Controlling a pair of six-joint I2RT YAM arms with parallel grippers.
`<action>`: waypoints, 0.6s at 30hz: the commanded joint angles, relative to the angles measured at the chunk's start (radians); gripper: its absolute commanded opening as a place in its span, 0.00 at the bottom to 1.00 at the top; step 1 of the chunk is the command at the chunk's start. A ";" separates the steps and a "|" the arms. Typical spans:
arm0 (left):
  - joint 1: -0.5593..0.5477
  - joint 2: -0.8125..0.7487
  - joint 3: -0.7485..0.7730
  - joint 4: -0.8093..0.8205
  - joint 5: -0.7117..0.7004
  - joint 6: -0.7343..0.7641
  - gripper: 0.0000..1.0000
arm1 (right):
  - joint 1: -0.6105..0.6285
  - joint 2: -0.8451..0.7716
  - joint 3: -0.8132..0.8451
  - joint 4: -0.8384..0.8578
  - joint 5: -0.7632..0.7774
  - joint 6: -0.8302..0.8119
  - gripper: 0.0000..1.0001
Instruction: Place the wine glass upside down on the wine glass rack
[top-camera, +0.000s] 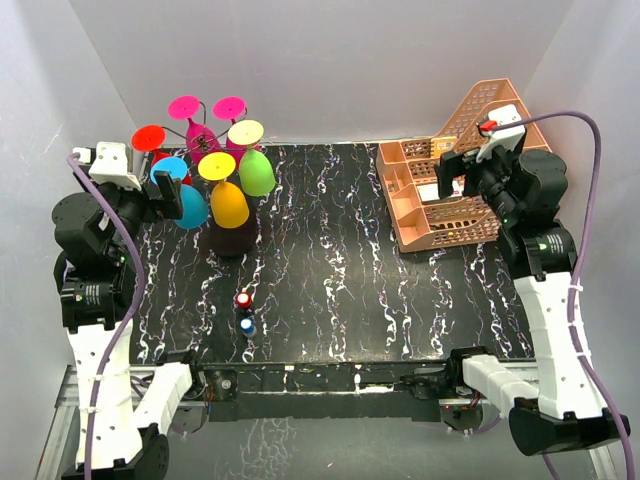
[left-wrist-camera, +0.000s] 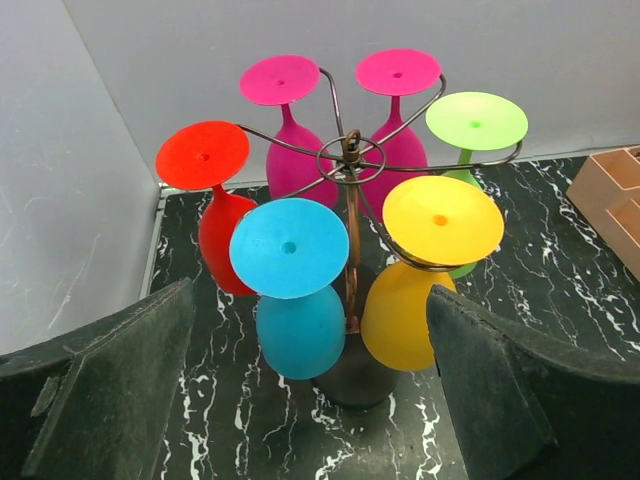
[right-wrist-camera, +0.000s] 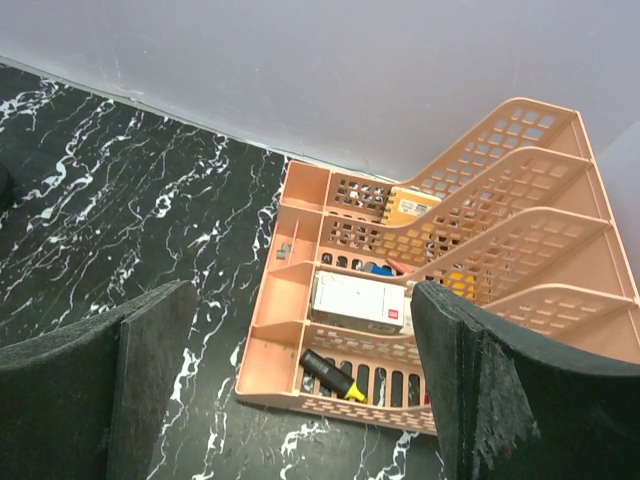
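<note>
On the black marbled table (top-camera: 350, 260), the wine glass rack (left-wrist-camera: 352, 250) stands at the far left corner. It is straight ahead of the left gripper (top-camera: 166, 198) and well apart from the right gripper (top-camera: 455, 172), which hovers over the peach basket (top-camera: 440, 215). Six glasses hang from its scroll arms, feet up and bowls down, their long axes vertical. The blue wine glass (left-wrist-camera: 298, 330) hangs nearest the left fingers (left-wrist-camera: 120, 390). Both grippers are spread wide and hold nothing. No loose glass shows anywhere, so the hanging looks complete; any further reach would fall to the left arm.
</note>
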 joint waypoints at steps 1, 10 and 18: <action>0.018 -0.023 0.000 -0.010 0.062 -0.029 0.97 | -0.025 -0.061 -0.010 -0.016 0.026 -0.014 0.99; 0.033 -0.024 -0.035 0.001 0.124 -0.050 0.97 | -0.122 -0.042 0.041 -0.039 -0.006 0.064 0.98; 0.033 0.017 -0.046 0.010 0.079 -0.027 0.97 | -0.139 -0.012 0.025 -0.032 0.010 0.084 0.98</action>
